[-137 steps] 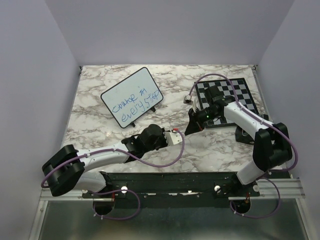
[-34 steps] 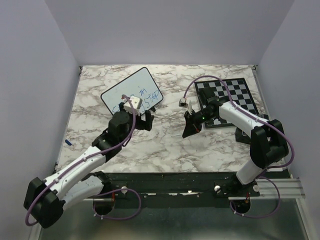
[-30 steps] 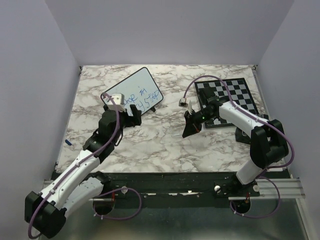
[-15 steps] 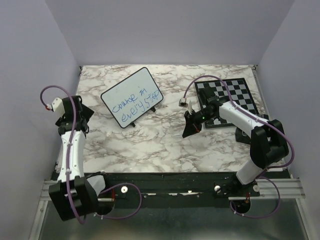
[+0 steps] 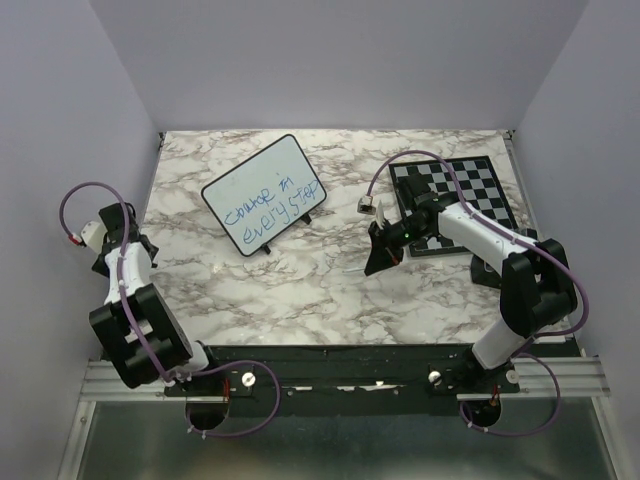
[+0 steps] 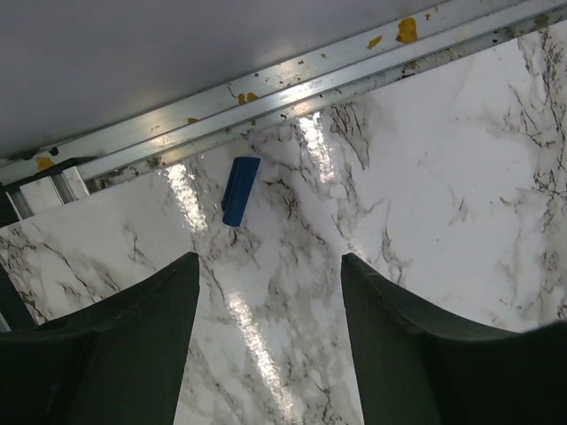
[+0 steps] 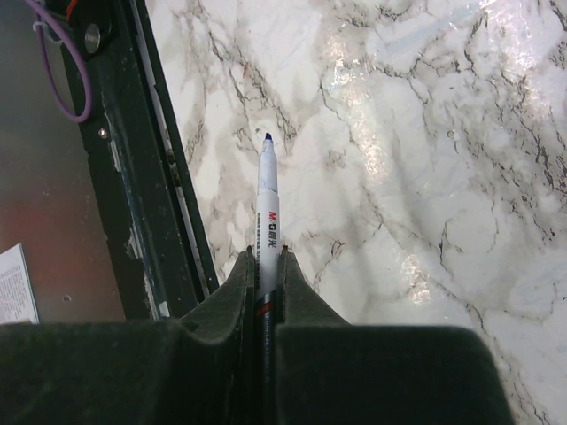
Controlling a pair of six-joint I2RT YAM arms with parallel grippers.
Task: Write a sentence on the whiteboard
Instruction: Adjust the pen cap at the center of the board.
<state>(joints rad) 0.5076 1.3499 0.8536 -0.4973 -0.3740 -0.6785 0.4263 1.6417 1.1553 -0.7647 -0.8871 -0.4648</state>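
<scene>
The whiteboard (image 5: 263,193) lies tilted at the back left of the marble table, with the sentence (image 5: 270,208) in blue handwriting in two lines on it. My left gripper (image 5: 136,262) (image 6: 269,258) hangs open and empty over the table's left edge, far from the board. A small blue marker cap (image 6: 239,190) lies on the marble just ahead of its fingertips. My right gripper (image 5: 378,260) (image 7: 263,252) is shut on a white marker (image 7: 267,212), uncapped, its dark tip pointing left across the table, above the table's middle.
A black-and-white chessboard (image 5: 470,190) lies at the back right under the right arm. A metal rail (image 6: 310,75) runs along the table's left edge by the wall. The black base bar (image 7: 151,177) of the arms lies near the marker tip.
My left arm has swung away from the whiteboard to the table's far left edge, uncovering the writing, and its jaws have opened. The right arm and marker have stayed put.
</scene>
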